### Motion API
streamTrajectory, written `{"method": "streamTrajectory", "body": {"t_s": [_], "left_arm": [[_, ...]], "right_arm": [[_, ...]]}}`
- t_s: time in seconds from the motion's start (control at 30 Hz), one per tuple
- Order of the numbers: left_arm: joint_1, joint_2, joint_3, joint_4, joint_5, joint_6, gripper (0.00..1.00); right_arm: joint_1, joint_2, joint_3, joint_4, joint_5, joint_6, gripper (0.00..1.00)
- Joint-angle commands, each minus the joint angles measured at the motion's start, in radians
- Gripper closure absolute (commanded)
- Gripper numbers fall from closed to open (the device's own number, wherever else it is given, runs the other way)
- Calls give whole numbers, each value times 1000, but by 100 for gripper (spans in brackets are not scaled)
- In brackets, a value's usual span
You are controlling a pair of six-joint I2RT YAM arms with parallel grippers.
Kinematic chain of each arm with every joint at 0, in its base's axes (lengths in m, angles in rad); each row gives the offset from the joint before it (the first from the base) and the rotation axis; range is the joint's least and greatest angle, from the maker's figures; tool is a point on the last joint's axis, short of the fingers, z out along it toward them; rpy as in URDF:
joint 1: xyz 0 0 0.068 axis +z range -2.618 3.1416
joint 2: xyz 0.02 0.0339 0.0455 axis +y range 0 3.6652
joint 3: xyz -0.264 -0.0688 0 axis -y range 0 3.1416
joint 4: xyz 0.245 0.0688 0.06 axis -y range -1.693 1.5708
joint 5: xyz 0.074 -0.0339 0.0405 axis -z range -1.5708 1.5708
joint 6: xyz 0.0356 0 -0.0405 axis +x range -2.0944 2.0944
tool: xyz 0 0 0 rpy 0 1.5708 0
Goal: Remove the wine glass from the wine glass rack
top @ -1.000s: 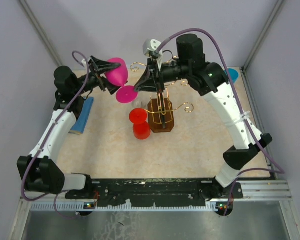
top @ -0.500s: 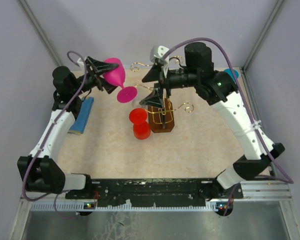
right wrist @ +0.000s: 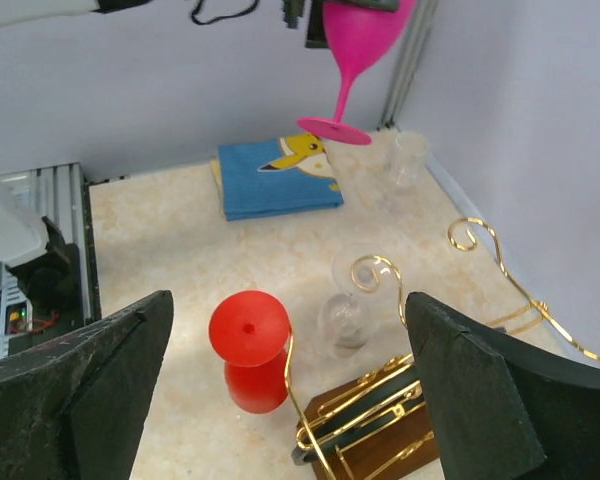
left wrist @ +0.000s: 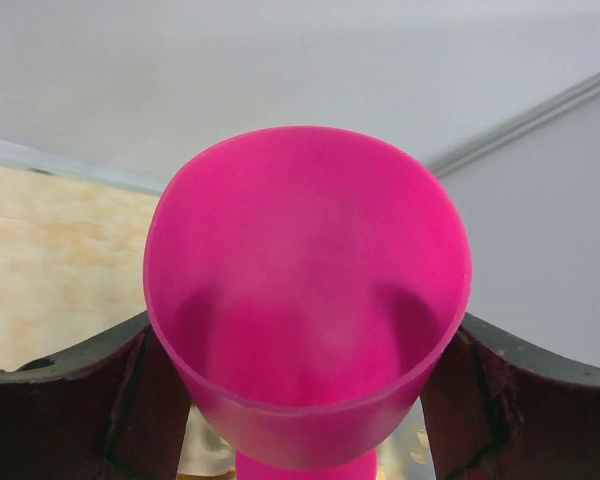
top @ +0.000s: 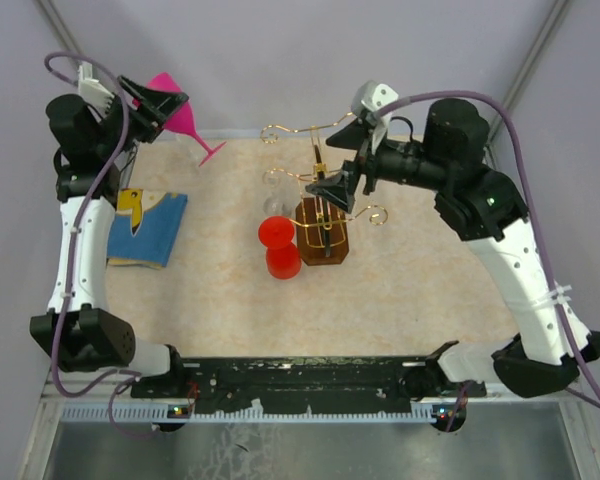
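The pink glass is off the rack and hangs in the air, well to the rack's left and beyond it, by the far wall. The left gripper has it by the bowl: in the left wrist view a finger presses on each side of the bowl, mouth toward the camera. From the right wrist view the bowl is up, the stem slopes down and the foot is lowest, somewhat tilted.

The lift-off looks done, so the step in hand is likely to carry the glass clear and set it down. To do it well:
- Hold the bowl no tighter, since a tapered bowl may slip upward out of a hard squeeze
- Level the foot before lowering, so it meets the table flat and not on an edge
- Choose bare table left of the rack, apart from the cloth, the red glass just left of the rack and the clear glass beside it
- Let go only once the foot rests, then rise straight up

The right gripper hovers at the rack's top with its fingers spread wide and nothing between them; its path away should avoid the scrolled wire arms
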Motion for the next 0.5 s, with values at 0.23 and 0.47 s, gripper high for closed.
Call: {"method": "streamTrajectory", "body": {"t_s": [0.23,0.47], "left_arm": [[-119,-191,-497,311,-404,707,26],[-174,-120,-672,502,-619,870,26]], "right_arm": [[-33,353,267,-12,102,320,11],[-38,375,251,84,69,382,10]]}}
